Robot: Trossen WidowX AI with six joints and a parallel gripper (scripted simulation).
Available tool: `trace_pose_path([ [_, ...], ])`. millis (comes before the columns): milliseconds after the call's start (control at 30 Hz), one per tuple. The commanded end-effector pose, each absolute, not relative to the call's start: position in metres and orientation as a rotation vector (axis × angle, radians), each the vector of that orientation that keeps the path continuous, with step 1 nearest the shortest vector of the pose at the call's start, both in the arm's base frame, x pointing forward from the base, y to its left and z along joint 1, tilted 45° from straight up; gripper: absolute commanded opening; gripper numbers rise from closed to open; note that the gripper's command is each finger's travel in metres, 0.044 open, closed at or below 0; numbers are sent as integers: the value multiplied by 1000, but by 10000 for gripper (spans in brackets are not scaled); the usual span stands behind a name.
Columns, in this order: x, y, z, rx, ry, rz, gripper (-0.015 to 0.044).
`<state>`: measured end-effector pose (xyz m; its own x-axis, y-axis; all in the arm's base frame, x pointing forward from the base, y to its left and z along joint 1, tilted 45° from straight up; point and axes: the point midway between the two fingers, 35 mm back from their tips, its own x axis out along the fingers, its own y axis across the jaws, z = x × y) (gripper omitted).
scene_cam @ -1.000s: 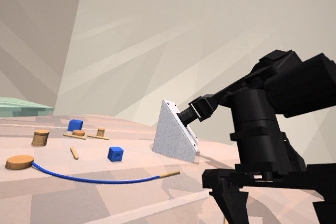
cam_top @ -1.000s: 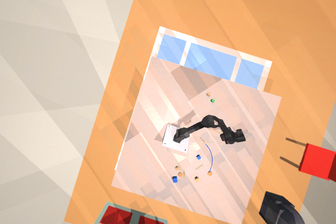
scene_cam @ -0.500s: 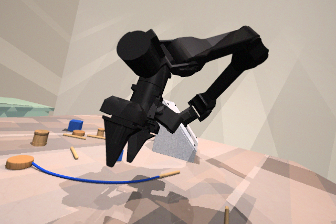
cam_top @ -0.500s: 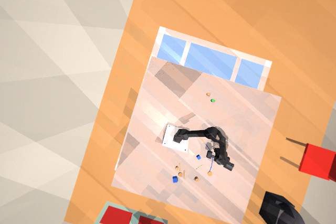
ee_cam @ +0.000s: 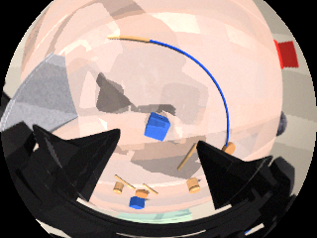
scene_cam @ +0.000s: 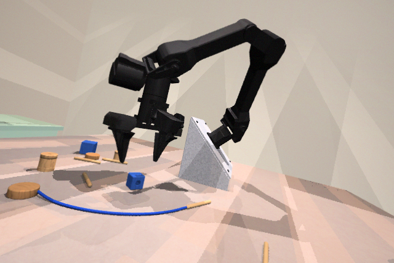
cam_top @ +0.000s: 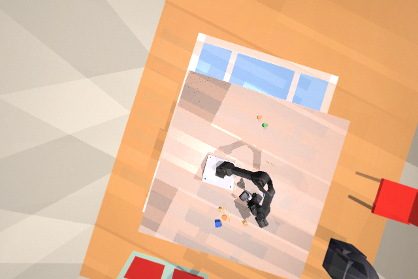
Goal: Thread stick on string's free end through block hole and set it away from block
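Observation:
A blue block with a round hole in the side facing the exterior camera stands on the table. The blue string curves beside it, apart from it, and does not pass through the hole. The string runs from the round wooden button to the thin light wooden stick, which lies on the table near the arm's base. My gripper is open and empty, pointing down above the table near the block. In the top view the arm hides most of these things.
Loose sticks lie beyond the block; another lies apart. A wooden cylinder and second blue block stand farther off. A green object is across the table.

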<state>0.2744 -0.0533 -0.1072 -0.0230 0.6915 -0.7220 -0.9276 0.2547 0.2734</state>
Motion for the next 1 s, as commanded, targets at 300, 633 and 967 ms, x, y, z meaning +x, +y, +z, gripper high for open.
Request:
trace_pose_path([
  [300, 268, -54, -108, -311, 910, 1337, 440],
  [633, 270, -54, -108, -311, 907, 1332, 237],
  [967, 270, -54, -108, -311, 907, 1332, 237],
])
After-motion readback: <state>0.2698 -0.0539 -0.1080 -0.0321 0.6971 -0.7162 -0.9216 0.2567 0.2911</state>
